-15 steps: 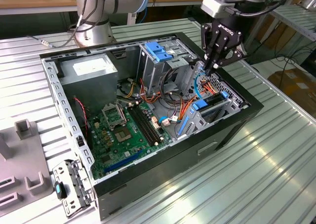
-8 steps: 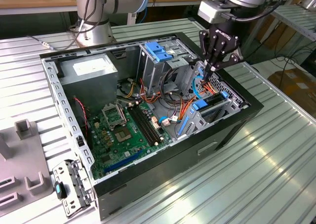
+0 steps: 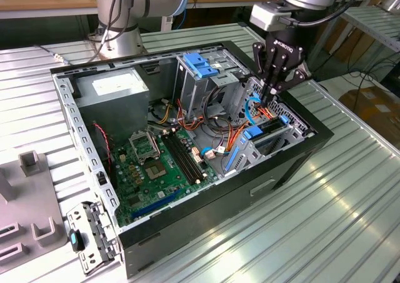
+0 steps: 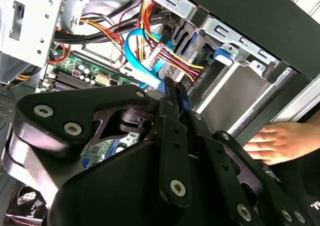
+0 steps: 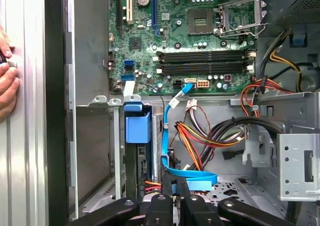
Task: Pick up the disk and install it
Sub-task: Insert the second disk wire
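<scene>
Currently | your black gripper [image 3: 270,94] reaches into the open black computer case [image 3: 294,164] on the ribbed metal table [image 3: 337,220], fingers pressed together | silver-grey disk with blue rails [image 5: 137,136] sits upright in its bay | hand [image 4: 280,142] rests beside the case.

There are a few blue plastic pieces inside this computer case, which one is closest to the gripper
The thin blue ribbon cable, looping right under the gripper in the drive bay. The blue tab on the disk sits beside it; the light-blue latch tops the far cage.
</scene>
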{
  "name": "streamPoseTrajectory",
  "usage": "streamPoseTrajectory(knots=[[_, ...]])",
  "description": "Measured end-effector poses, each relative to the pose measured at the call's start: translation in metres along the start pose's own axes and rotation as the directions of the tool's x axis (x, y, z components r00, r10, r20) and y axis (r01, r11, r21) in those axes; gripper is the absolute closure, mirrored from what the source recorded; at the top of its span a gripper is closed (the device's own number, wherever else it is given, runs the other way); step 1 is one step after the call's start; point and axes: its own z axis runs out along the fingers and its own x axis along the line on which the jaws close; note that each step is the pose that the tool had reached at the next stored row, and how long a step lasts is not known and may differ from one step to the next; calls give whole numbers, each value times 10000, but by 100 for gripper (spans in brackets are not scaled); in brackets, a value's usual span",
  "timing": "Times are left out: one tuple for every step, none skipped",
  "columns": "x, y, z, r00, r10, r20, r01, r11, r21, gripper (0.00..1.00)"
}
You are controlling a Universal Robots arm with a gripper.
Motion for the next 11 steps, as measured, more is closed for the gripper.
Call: streamPoseTrajectory(knots=[[-1,0,5,10000,1,-42,-1,10000,1,82],[-2,0,10,10000,2,-63,-2,10000,1,82],[-4,0,18,10000,1,-82,-1,10000,1,82],[-5,0,24,10000,2,-86,-2,10000,1,82],[-5,0,29,10000,1,-90,-1,10000,1,82],[-7,0,37,10000,2,-98,-2,10000,1,81],[-9,0,48,9999,2,-107,-2,10000,2,81],[-10,0,54,9999,3,-114,-3,10000,2,75],[-11,-1,59,9999,3,-120,-3,10000,2,75],[-12,-1,67,9999,3,-136,-3,10000,2,76],[-13,-1,71,9999,3,-150,-3,10000,2,76]])
